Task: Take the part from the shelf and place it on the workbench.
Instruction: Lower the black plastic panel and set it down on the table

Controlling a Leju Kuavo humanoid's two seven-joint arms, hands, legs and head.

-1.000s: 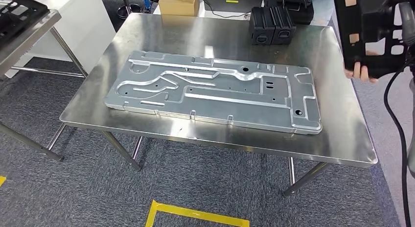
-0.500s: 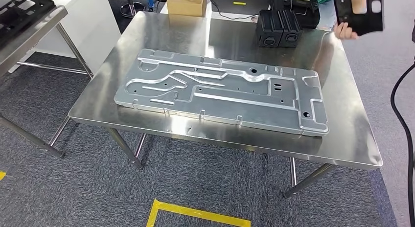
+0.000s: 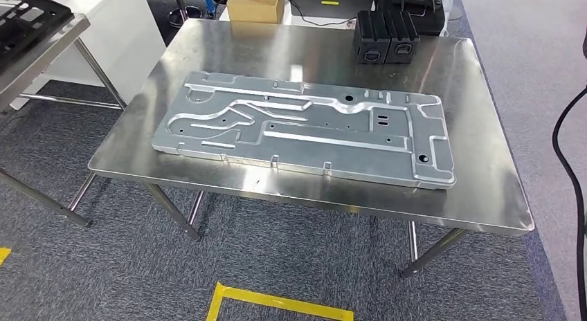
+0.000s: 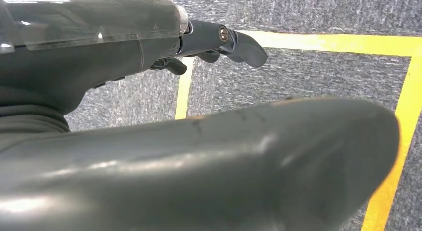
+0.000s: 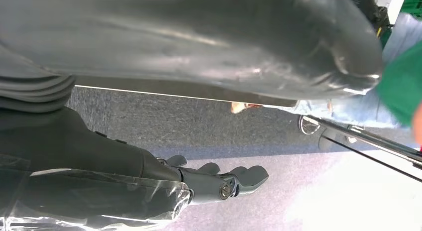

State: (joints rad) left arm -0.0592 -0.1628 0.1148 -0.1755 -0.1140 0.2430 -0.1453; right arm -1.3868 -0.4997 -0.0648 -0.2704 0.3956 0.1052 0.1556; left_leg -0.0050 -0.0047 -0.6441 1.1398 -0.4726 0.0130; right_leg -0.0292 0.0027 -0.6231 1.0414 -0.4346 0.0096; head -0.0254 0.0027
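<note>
The steel workbench (image 3: 477,189) stands in front of me with a large stamped metal panel (image 3: 308,127) lying flat across it. At the far left, a black moulded part (image 3: 24,20) lies on a metal shelf (image 3: 48,48). My left hand (image 4: 99,66) hangs over the carpet with its fingers (image 4: 234,42) stretched out and nothing in them. My right hand (image 5: 99,156) also hangs low, fingers (image 5: 229,181) extended and apart, holding nothing.
Two black boxes (image 3: 384,36) sit at the bench's far edge, with a cardboard box (image 3: 255,4) behind it. A black cable (image 3: 564,148) hangs at the right. Yellow floor tape (image 3: 277,304) lies near me. A person (image 5: 398,86) stands beside my right arm.
A person's hand holding a black panel at the upper right has gone out of the head view. The picture has swayed slightly; the bench and the metal panel have not moved.
</note>
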